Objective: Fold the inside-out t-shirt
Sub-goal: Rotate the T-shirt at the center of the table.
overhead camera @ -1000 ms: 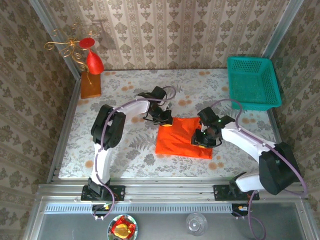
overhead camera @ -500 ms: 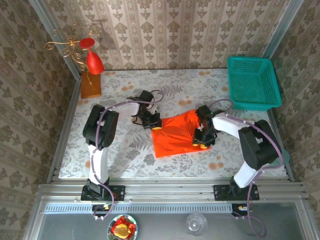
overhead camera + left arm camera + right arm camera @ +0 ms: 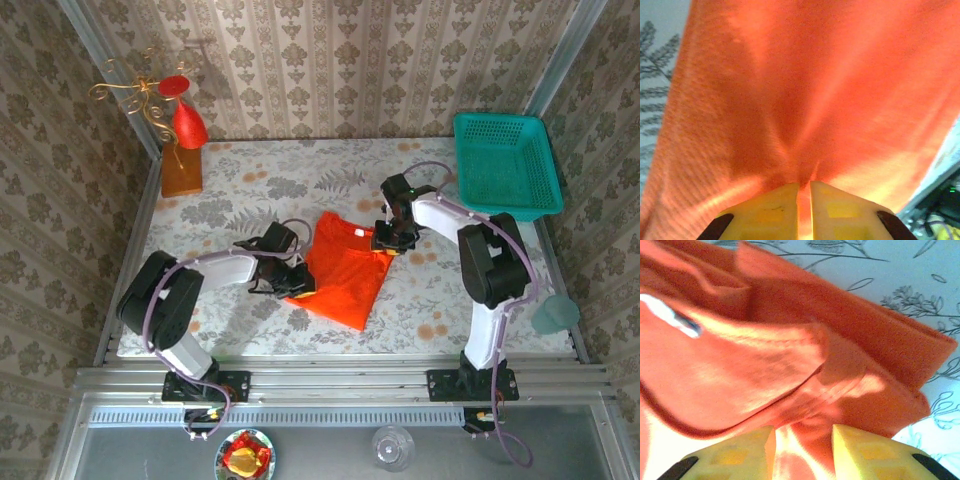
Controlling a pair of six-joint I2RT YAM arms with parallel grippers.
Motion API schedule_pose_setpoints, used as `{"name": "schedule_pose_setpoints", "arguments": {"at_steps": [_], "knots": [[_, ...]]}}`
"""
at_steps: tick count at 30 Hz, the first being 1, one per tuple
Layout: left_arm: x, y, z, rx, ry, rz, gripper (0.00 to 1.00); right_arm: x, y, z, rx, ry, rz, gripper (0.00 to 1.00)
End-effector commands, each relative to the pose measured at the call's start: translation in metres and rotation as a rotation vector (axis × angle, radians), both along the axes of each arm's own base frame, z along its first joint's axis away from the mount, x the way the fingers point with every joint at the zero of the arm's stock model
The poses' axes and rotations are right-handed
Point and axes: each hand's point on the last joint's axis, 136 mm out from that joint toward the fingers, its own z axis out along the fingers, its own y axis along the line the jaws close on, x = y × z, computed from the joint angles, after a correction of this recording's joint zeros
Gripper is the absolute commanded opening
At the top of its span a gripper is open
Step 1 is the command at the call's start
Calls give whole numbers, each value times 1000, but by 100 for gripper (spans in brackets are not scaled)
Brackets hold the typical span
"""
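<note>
Orange-red, soft and creased, the inside-out t-shirt [image 3: 343, 275] lies mid-surface [image 3: 240, 180] as a narrowed, slanted wedge, so the fold looks partly made, with squaring up and a last fold left. At its left edge the left tool [image 3: 290, 283] pinches a thin pleat between nearly closed yellow fingers [image 3: 765, 215]. At its upper right, by the collar, the right tool [image 3: 385, 240] is open over a thicker bunch of hemmed layers.
</note>
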Motion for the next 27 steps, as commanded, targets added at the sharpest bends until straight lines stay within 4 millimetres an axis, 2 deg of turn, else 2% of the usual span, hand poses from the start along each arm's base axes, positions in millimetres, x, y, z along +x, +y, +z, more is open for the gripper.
{"name": "schedule_pose_setpoints", "arguments": {"at_steps": [1,3,6,8,11,12,15,18,20,23,25,27], "knots": [[28,-7,41,-47,-100,43,15,-25,24,39,125,-24,8,35],[37,-3,44,-20,-111,21,15,-42,38,45,175,-23,10,35],[45,6,31,32,-81,-14,13,-71,66,43,269,9,44,35],[48,8,20,47,-60,-39,12,-93,83,35,298,56,92,35],[48,14,4,76,-26,-56,11,-121,95,15,278,120,144,35],[47,17,-1,84,-16,-55,11,-123,98,9,279,121,152,35],[37,26,-17,107,18,-51,11,-139,92,-17,229,180,148,35],[17,30,-26,106,50,-44,11,-153,71,-36,134,219,132,35],[2,30,-25,100,52,-46,11,-166,56,-42,78,250,140,34],[-20,30,-21,96,61,-45,11,-176,50,-35,72,266,171,34],[-25,26,-11,60,42,-29,11,-174,53,-23,92,236,193,34],[-21,22,5,27,6,-19,12,-164,55,-9,108,187,202,34]]}}
